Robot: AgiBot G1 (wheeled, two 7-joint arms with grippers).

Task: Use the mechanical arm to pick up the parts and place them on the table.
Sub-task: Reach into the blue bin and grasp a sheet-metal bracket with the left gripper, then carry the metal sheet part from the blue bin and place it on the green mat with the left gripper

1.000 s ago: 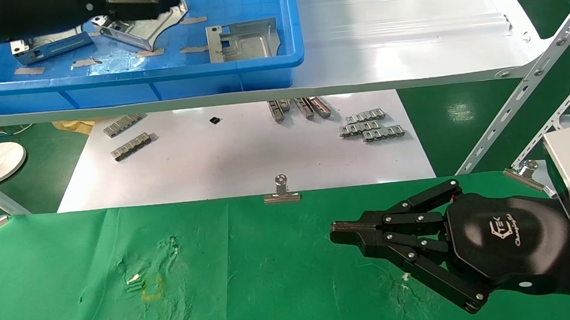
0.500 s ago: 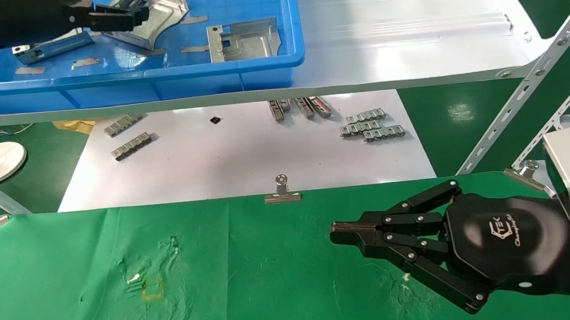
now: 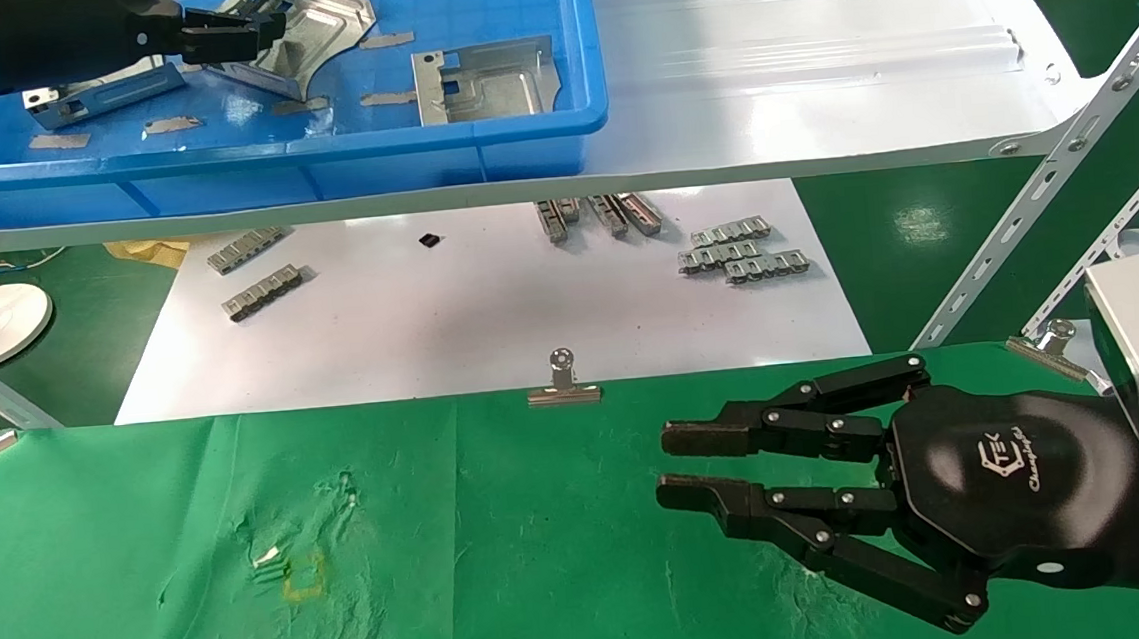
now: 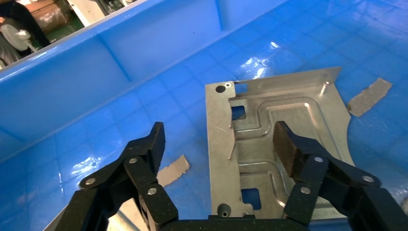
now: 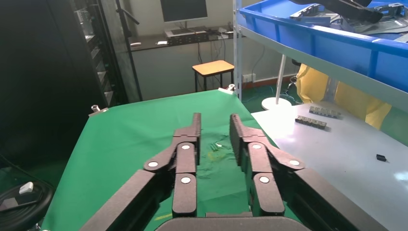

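Observation:
My left gripper (image 3: 254,36) is inside the blue bin (image 3: 319,172), open, over a silver bracket part (image 3: 318,26). In the left wrist view the gripper (image 4: 219,144) is open with its jaws either side of the edge of that part (image 4: 284,120): one finger (image 4: 288,151) over the part, the other over the bin floor. It holds nothing. Two more parts (image 3: 488,80) (image 3: 102,91) lie in the bin. My right gripper (image 3: 662,465) hovers over the green table (image 3: 506,564), open and empty; it also shows in the right wrist view (image 5: 214,126).
The bin stands on a glossy white shelf (image 3: 814,92) with slanted metal struts (image 3: 1051,176) on the right. Below lies a white sheet (image 3: 480,326) with grey clip strips (image 3: 745,252). Binder clips (image 3: 562,385) hold the cloth's far edge.
My left gripper has drawn back to the left inside the bin and the part under it has not moved. My right gripper's fingers have opened from shut.

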